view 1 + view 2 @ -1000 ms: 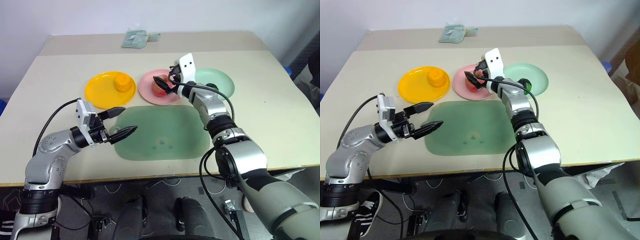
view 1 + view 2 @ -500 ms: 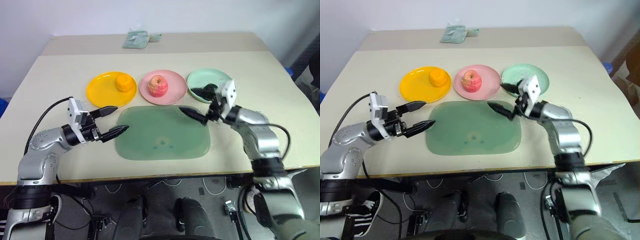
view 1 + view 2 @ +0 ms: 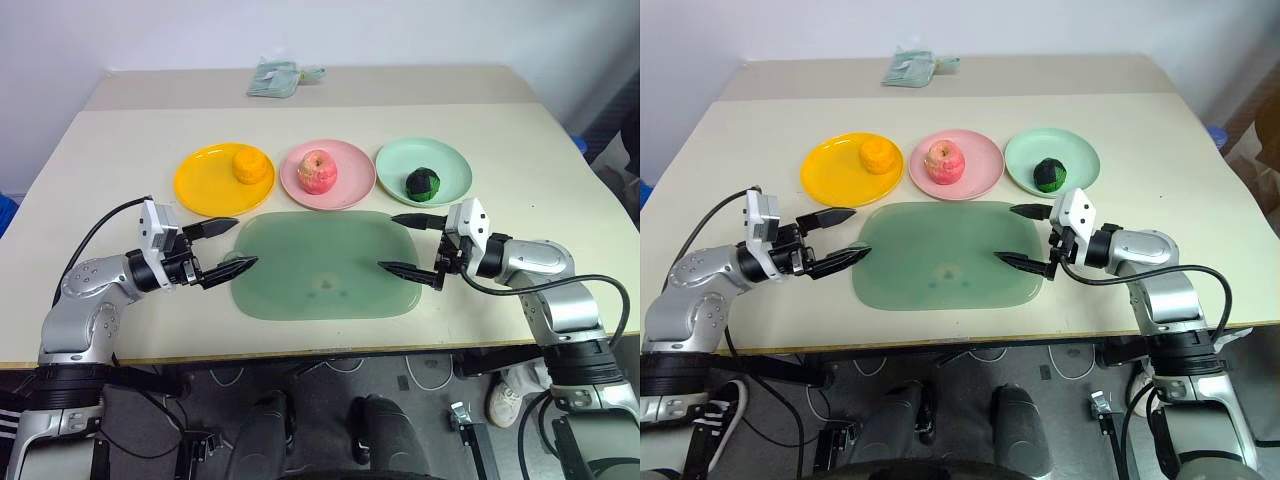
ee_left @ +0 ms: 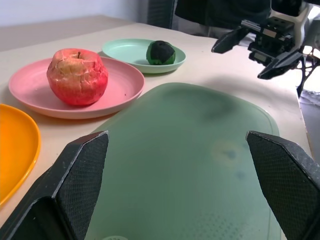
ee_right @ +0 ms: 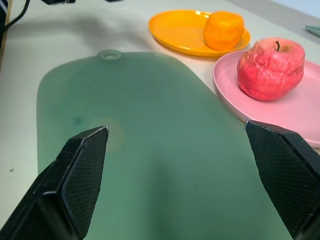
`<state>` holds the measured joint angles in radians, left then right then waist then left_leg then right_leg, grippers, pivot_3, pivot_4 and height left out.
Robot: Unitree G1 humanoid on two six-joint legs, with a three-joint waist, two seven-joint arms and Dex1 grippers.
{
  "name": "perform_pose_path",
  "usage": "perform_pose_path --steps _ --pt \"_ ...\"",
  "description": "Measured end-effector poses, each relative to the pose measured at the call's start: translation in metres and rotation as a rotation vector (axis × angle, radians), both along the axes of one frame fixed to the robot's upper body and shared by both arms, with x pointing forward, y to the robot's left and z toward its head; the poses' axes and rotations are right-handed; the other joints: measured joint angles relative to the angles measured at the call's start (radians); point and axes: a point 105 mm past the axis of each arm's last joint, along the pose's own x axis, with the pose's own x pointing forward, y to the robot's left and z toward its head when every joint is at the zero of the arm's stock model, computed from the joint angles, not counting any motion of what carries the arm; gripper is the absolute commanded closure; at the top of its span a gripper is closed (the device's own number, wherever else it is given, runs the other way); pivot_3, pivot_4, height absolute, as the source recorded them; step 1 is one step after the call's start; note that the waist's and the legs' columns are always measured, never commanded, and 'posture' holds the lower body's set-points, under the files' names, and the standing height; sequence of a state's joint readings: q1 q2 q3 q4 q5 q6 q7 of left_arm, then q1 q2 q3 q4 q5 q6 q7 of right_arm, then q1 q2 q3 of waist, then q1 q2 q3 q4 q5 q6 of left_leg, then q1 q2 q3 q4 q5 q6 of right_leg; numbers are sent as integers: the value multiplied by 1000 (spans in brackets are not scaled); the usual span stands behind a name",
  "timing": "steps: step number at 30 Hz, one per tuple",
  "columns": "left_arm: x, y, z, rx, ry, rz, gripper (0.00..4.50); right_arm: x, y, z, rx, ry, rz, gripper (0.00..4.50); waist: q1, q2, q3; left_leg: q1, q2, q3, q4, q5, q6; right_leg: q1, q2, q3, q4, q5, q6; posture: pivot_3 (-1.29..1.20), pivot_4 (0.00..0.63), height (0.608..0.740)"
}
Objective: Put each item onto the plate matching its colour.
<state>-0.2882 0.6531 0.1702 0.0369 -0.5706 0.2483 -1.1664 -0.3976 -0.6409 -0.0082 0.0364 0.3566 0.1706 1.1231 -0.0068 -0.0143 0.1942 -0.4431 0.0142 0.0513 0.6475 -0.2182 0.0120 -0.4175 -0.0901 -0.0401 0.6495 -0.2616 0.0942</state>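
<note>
Overhead, from the head camera: the green mat serves as landmark on the table. Beyond its far edge stand the yellow plate bearing the mandarin, the pink plate bearing the apple, and the mint plate bearing the green ball. The left gripper hovers at the mat's left edge, fingers spread wide, holding nothing; the right gripper hovers at the mat's right edge, likewise wide open and empty.

Left wrist view: across the mat, the apple and ball rest on their plates, with the right gripper just past the mat's far side.

Right wrist view: beyond the mat sit the mandarin and apple on their plates.
</note>
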Motion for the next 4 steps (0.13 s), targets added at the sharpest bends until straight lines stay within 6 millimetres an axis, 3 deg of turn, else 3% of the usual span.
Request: perform_pose_path --steps 4 --pt "1 -2 -1 -17 -1 4 0 -1 -4 -2 -11 5 -15 53 -2 0 0 0 0 0 0 0 0 0 0 0 0 0 0 0 150 740"
